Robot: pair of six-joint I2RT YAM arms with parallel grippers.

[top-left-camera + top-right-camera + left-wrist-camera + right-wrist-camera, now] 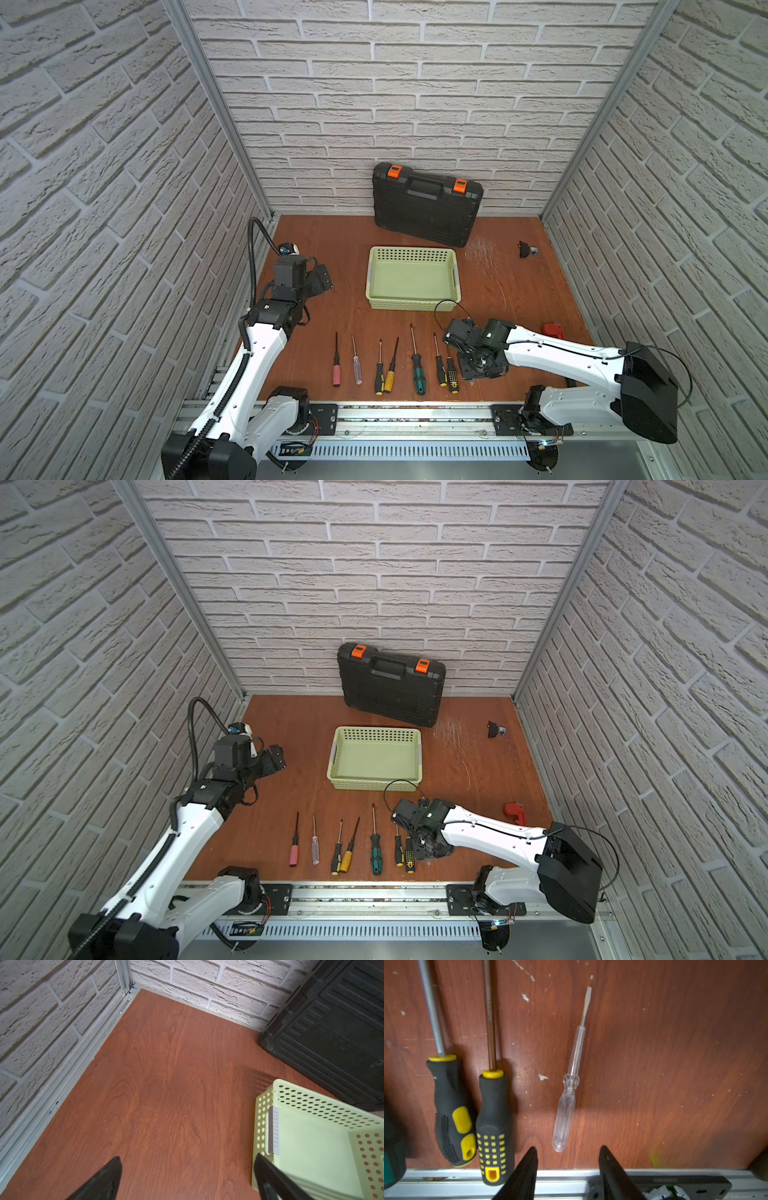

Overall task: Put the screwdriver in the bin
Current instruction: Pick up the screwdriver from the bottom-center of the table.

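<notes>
Top views both show seven screwdrivers (419, 376) — one bin (411, 250), one toolcase (426, 212).

Both top views look down from high at front on whole table (498, 282); left wrist near bin (311, 1103) corner, right wrist close over clear screwdriver (564, 1118).

There's the bin (395, 304) in the middle of the table (332, 241), the toolcase (426, 208) standing behind it against the back wall (415, 104), and in front of it a row of screwdrivers (418, 374) lying side by side, handles toward the near edge, shafts pointing back at the bin.
</notes>
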